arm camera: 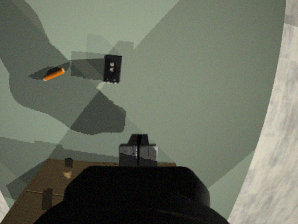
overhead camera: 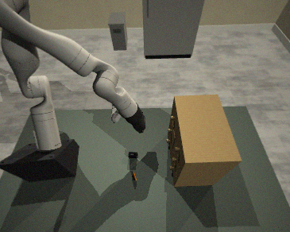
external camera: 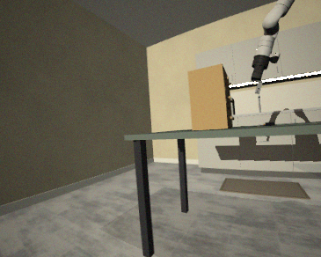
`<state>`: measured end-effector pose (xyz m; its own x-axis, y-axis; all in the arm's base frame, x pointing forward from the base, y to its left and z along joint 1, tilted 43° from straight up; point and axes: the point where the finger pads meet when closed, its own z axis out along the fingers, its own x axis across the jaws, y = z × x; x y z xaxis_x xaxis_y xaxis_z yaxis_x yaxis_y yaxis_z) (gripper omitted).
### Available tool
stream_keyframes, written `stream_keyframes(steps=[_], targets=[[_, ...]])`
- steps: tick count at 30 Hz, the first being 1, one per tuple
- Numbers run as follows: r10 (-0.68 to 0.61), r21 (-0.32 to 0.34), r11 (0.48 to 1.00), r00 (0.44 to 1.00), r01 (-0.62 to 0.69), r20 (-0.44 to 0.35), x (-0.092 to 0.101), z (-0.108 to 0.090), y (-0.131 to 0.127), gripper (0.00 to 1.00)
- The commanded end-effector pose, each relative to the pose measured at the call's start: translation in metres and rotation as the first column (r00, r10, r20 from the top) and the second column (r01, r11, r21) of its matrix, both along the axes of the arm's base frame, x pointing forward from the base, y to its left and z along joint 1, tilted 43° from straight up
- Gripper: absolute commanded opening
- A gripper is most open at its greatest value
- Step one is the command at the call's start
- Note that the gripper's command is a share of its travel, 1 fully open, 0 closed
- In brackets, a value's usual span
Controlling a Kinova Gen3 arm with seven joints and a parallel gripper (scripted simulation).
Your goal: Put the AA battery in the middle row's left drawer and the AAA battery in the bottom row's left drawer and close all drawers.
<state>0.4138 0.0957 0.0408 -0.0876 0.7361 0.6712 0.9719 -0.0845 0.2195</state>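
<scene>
A smooth, pale, round-jointed robot arm [overhead camera: 79,59] [external camera: 266,44] leans over a matte gray-green table [overhead camera: 110,148] [external camera: 174,135] [arm camera: 200,90], its black gripper [overhead camera: 141,130] [external camera: 257,91] [arm camera: 139,144] raised above the surface with squared, metallic-looking fingers closed against each other and gripping nothing. Below, a slim orange cylinder [overhead camera: 134,175] [arm camera: 54,75], apparently one of the batteries, lies on the tabletop within a broad shadow; whether it is the AA or the AAA cannot be told. Near it, apart, sits a dark, boxy block [overhead camera: 133,155] [external camera: 269,124] [arm camera: 112,68] with small pale marks on its upper face. The upright rectangular chest [overhead camera: 206,129] [external camera: 207,98], finished in fine-grained, honey-colored wood, stands well apart from both, small rounded knobs [overhead camera: 172,117] [arm camera: 67,174] studding the front that faces the arm's side of the table.
</scene>
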Motion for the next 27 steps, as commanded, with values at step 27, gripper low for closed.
stream_keyframes(steps=[27], targets=[[-0.132,0.030,0.991,0.982,0.129,0.135,0.009,-0.021,0.020,0.00]])
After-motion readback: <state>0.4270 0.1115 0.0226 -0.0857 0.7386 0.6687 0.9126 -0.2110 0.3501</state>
